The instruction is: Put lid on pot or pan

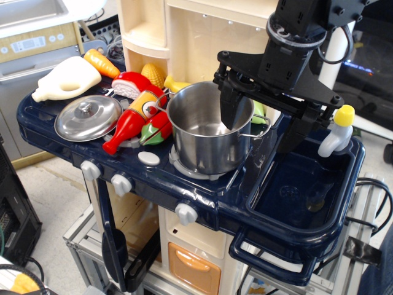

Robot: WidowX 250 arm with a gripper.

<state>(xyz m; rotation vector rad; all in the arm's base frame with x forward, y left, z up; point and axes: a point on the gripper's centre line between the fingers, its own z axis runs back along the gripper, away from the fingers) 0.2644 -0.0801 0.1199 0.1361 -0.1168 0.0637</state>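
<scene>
Lid [88,117] left of pot [208,126]: thin, stiff, slick steel; grasp centre knob. Gripper [261,126] spread, empty, right of pot.

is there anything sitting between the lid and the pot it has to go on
Yes. The red ketchup bottle lies on the stovetop between the lid and the pot, with toy food beside it. The gripper hangs to the right of the pot's mouth, one jaw only overlapping the pot in view.
</scene>
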